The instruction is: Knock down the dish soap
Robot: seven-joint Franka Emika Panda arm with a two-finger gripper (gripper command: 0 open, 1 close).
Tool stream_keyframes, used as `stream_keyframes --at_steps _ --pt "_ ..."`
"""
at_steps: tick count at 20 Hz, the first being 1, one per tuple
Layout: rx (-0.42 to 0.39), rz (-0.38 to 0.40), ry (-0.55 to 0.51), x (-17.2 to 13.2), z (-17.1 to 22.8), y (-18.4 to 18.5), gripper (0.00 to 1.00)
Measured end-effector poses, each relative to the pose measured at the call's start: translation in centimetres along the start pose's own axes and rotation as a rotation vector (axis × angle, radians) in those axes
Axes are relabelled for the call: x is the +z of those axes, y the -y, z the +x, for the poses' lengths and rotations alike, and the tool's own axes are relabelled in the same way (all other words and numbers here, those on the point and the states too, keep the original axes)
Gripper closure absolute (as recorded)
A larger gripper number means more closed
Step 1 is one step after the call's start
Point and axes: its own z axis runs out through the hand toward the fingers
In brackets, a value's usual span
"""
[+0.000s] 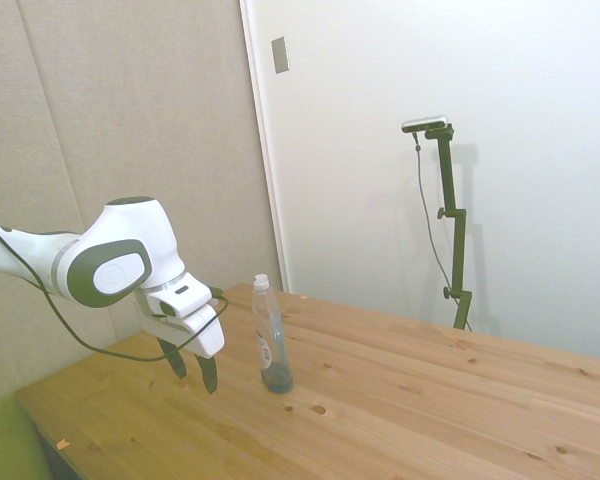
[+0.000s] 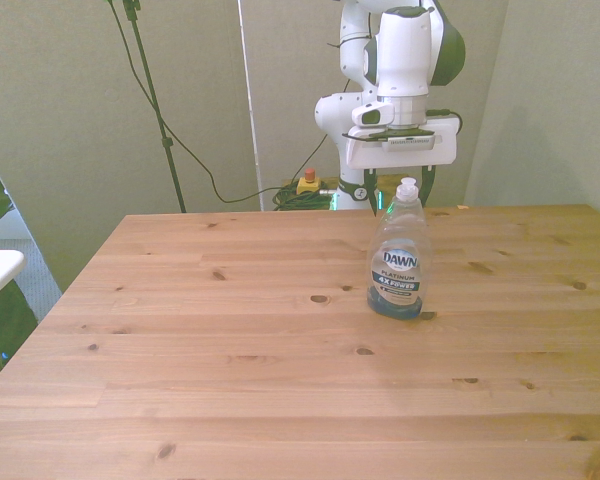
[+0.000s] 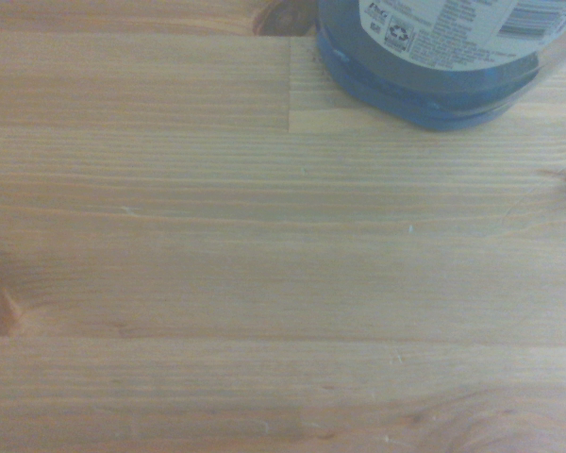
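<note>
The dish soap (image 1: 270,338) stands straight up on the wooden desk (image 1: 400,400). It is a tall, thin, clear bottle with a white cap and only a little blue soap at the bottom. In the front view it sits a bit toward the front view's right, with bare wood all around it.

The claw (image 1: 192,372) hangs low, just beside the bottle, but it is not touching it. Its 2 dark fingers (image 1: 209,373) point down with a small gap between them, and they hold nothing.

My guess is that the job now is to push the bottle over. The bottle is tall and almost empty, so it should tip easily. It would be best to push it up high, near the label or above. A push down low, by the blue part, may only slide it along the wood. The push should go straight through the middle of the bottle, so the bottle does not spin away.
</note>
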Motion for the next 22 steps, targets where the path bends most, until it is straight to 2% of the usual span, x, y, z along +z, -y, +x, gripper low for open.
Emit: stream_keyframes --at_steps 2,3,9,15,22 --pt "0.001 -0.001 0.0 0.0 0.0 0.0 0.0" --pt "0.004 0.002 -0.004 -0.1 0.0 0.2 1.0" --pt "0.106 0.058 -0.069 -2.6 0.1 3.2 1.0" --pt "0.187 0.056 -0.129 -3.8 1.3 4.9 1.0" --pt "0.23 0.044 -0.153 -3.0 3.3 6.5 1.0"
